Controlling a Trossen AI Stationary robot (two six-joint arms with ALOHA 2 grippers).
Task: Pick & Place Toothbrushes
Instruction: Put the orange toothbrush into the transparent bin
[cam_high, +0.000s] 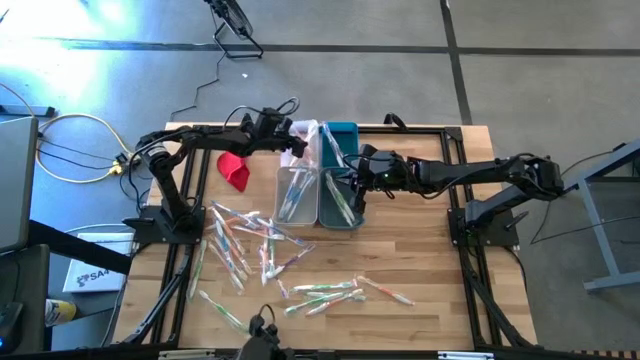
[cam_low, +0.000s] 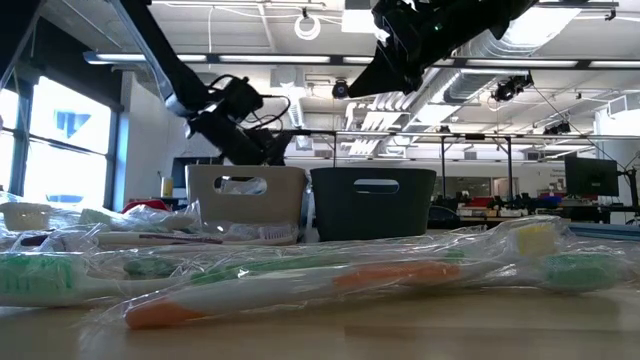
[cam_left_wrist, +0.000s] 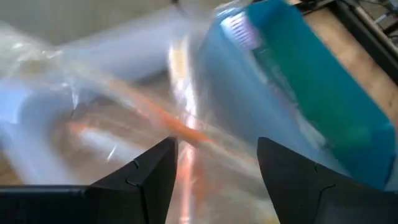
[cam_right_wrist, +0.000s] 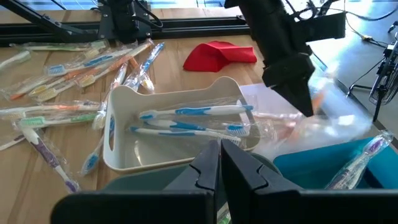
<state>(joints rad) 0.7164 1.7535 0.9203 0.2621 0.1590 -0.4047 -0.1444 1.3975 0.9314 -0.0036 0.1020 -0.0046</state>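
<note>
**Hardly a word to read on this table**

From where I stand, the only lettering that comes through sits on a white box (cam_high: 92, 274) lying on the floor beside the table's left edge in the high view: dark characters that look like "SA4", though the last one is unsure and the rest of the line is cut off by the table frame.

The clear wrappers on the toothbrushes (cam_high: 262, 245) carry no print I can make out, and the white bin (cam_right_wrist: 163, 132) and the teal bin (cam_high: 340, 186) show plain walls. The monitors (cam_low: 590, 176) far back in the room are too small to read.
</note>
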